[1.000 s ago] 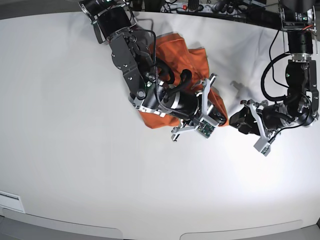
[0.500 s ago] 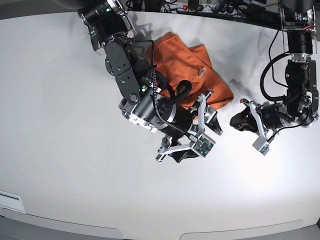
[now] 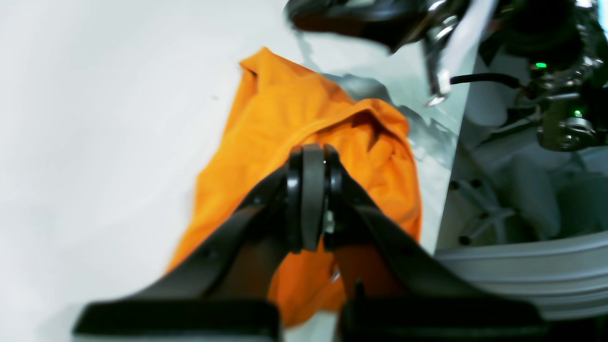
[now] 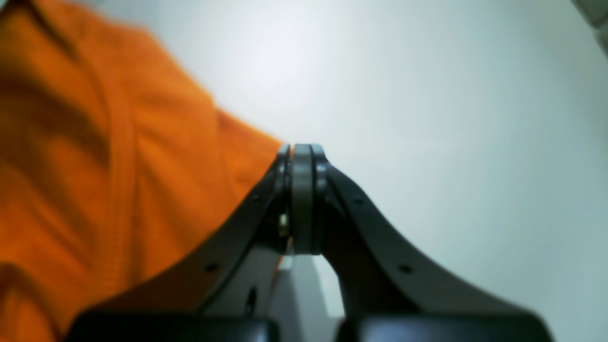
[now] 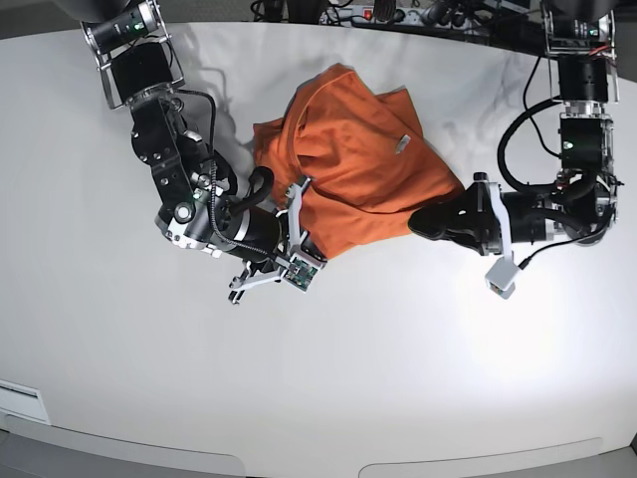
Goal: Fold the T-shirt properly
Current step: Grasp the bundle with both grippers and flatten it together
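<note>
The orange T-shirt (image 5: 348,169) lies crumpled on the white table (image 5: 418,378), its small white tag (image 5: 402,142) facing up. My right gripper (image 5: 304,242) is at the shirt's lower left edge. In the right wrist view it (image 4: 301,149) is shut, with the shirt's hem (image 4: 95,142) running into its tips. My left gripper (image 5: 416,221) is shut, its tips at the shirt's lower right edge. In the left wrist view it (image 3: 308,159) hovers over the bunched fabric (image 3: 285,114) with no cloth visible between the pads.
Cables and a power strip (image 5: 398,12) run along the table's back edge. The table edge (image 3: 453,156) lies just beyond the shirt in the left wrist view. A white label (image 5: 20,398) sits at the front left.
My right arm swung left and down, so more of the shirt now shows. My left gripper moved left up to the shirt's right edge.
</note>
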{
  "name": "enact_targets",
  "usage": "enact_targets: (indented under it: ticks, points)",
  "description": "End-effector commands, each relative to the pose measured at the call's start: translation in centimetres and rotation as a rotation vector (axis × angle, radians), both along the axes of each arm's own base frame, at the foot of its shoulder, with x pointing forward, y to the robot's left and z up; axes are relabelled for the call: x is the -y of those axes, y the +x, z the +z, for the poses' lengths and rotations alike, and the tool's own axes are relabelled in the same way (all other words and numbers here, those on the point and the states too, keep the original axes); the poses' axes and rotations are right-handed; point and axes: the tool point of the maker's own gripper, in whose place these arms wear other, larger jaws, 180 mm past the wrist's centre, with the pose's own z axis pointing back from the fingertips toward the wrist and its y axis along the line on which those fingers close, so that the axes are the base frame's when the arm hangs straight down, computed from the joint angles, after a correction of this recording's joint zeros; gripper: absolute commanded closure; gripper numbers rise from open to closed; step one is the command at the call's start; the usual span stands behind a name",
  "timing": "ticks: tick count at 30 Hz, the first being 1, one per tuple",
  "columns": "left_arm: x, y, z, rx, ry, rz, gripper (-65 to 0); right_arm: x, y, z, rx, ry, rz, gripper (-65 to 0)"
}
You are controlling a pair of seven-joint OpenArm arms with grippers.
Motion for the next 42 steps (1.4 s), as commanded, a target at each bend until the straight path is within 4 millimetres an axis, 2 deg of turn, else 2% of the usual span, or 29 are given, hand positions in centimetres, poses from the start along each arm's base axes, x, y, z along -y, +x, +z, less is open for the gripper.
enact_targets:
  ticks: [1, 5, 9, 12, 14, 18, 22, 27, 31, 35, 39, 42]
  points:
    - [0.4, 0.2, 1.1, 0.035, -0.024, -0.014, 0.0, -0.6, 1.2, 1.6, 0.043, 0.039, 0.015, 0.0]
    - [2.9, -2.2, -1.3, -0.045, -0.030, -0.081, 0.0, -1.0, 1.6, 0.5, -0.022, 0.062, 0.058, 0.0]
    - [5.1, -5.4, -5.1, -0.130, 0.056, -0.175, 0.0, -1.3, 2.5, 1.9, -0.010, 0.089, 0.068, 0.0]
    - [5.7, -7.4, -7.5, -0.173, 0.145, -0.239, 0.0, -1.6, 2.5, 2.4, -0.016, 0.118, 0.074, 0.0]
    - [5.3, -8.2, -9.3, -0.184, 0.237, -0.263, 0.0, -1.9, 2.3, 2.5, -0.025, 0.130, 0.083, 0.0]
    - [4.7, -7.7, -10.6, -0.155, 0.320, -0.239, 0.0, -2.7, 1.3, 1.6, -0.045, 0.099, 0.119, 0.0]
    - [4.1, -7.3, -11.3, -0.137, 0.370, -0.224, 0.0, -3.7, -0.6, -0.2, -0.085, 0.043, 0.174, 0.0]
    - [2.8, -6.6, -13.2, -0.056, 0.508, -0.223, 0.0, -2.5, -1.6, -1.6, -0.159, -0.006, 0.179, 0.0]
    - [2.7, -7.1, -15.6, 0.042, 0.671, -0.314, 0.0, -0.6, -2.2, -2.5, -0.223, -0.022, 0.168, 0.0]
    - [4.0, -6.5, -16.5, 0.158, 0.773, -0.406, 0.0, 2.1, -3.3, -4.5, -0.269, -0.072, 0.146, 0.0]
    - [4.5, -4.3, -15.8, 0.278, 0.842, -0.459, 0.0, 4.9, -5.1, -6.9, -0.336, -0.092, 0.092, 0.0]
    - [4.8, -1.5, -14.3, 0.374, 0.859, -0.438, 0.0, 7.2, -6.2, -8.2, -0.388, -0.071, 0.009, 0.0]
